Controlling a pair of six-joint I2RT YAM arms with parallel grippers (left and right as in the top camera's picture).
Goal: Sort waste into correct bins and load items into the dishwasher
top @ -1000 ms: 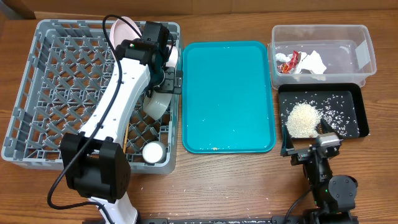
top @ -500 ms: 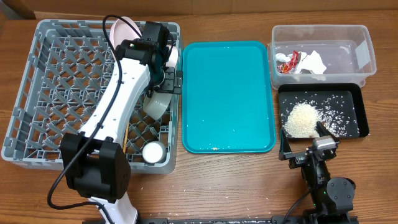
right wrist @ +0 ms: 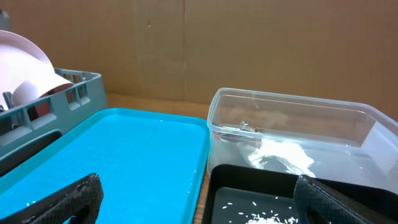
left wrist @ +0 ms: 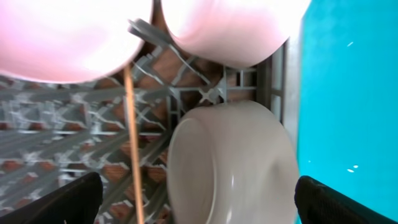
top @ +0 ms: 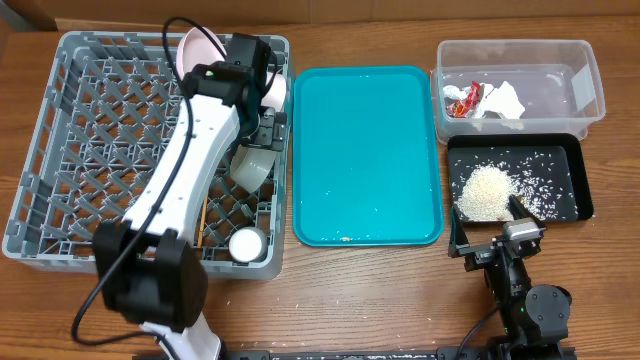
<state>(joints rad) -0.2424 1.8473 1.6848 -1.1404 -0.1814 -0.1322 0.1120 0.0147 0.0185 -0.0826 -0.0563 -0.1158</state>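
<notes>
The grey dish rack point(top: 60, 150) holds the pink-white plate point(top: 195, 48) upright, a pink bowl point(top: 276, 88), a second bowl point(top: 250, 165) on its side, a white cup point(top: 245, 243) and chopsticks point(top: 205, 215). My left gripper point(top: 264, 125) is open above the second bowl point(left wrist: 230, 162), its fingers point(left wrist: 196, 202) spread either side of it, with a chopstick point(left wrist: 130, 143) beside it. The clear tub point(top: 590, 90) holds the red-and-white wrapper point(top: 463, 98) and the napkin point(top: 502, 100). The black tray point(top: 570, 150) holds rice point(top: 485, 190). My right gripper point(top: 492, 238) is open and empty at the tray's near edge. I cannot make out the brown scrap.
The teal tray point(top: 365, 150) lies between the rack and the bins and shows in the right wrist view point(right wrist: 124, 149). That view also shows the tub point(right wrist: 292, 118), the black tray point(right wrist: 242, 183) and the rack's corner point(right wrist: 43, 109).
My left gripper has shifted slightly toward the rack's far edge above the bowl. My right gripper moved a little to the left a second ago and has stayed still since.
</notes>
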